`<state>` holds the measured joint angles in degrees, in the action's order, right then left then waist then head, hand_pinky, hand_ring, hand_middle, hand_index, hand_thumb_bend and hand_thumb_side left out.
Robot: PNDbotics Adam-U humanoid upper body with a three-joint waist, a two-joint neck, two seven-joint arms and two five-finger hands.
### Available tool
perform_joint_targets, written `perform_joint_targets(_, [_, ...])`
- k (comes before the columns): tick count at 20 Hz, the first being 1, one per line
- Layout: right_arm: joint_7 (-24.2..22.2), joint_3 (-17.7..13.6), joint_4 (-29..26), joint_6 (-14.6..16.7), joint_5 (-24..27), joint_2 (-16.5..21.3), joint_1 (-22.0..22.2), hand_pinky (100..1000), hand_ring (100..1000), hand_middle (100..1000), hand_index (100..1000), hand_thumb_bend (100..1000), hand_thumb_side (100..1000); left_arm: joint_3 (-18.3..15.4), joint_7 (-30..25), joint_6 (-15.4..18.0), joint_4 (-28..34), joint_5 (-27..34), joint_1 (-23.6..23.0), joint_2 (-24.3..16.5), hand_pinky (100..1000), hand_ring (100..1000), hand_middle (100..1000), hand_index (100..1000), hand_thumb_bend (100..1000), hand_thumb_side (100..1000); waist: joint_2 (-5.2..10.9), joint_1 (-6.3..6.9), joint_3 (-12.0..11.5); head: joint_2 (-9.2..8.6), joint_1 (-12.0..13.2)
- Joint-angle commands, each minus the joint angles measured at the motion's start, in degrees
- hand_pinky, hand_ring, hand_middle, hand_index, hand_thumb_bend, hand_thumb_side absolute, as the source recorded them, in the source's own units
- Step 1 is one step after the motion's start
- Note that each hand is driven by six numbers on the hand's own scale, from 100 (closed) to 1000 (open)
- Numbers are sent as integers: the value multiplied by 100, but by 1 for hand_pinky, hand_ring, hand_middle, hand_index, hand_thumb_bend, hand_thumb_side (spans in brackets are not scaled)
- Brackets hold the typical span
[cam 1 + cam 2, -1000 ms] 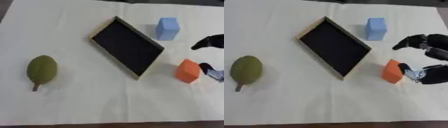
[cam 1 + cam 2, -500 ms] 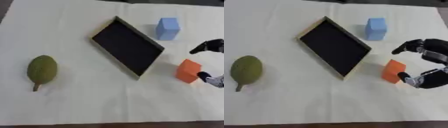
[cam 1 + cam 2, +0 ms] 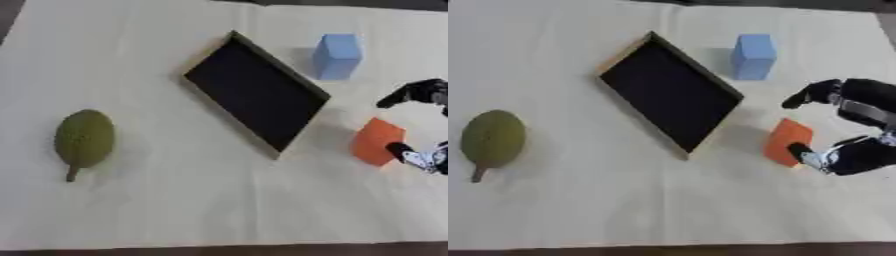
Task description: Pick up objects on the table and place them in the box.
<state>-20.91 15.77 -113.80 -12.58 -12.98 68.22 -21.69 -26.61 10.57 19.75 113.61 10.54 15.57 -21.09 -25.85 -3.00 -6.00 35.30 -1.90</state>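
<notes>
At the table's right edge I have the right hand (image 3: 859,125) spread wide around the orange block (image 3: 787,142): one finger arcs above it without touching, and the thumb tip sits against its lower right corner. The block is not lifted; nothing is clamped yet. The block lies just right of the box (image 3: 669,91), whose black inside holds nothing. The blue block (image 3: 752,56) stands beyond. The green fruit (image 3: 84,139) lies far left.
</notes>
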Motion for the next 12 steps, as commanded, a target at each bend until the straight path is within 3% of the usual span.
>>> perform_joint_targets(1, [-56, 2, -79, -191, -158, 73, -76, 921, 905, 826, 899, 251, 487, -14, -50, 16, 98, 9, 56, -73, 935, 765, 660, 838, 100, 605, 95, 9, -14, 10, -35])
perform_joint_targets(12, [-144, 31, -79, -674, -581, -100, -25, 929, 920, 837, 917, 290, 526, -25, -98, 5, 98, 35, 68, -47, 935, 767, 658, 835, 100, 604, 56, 12, -34, -19, -57])
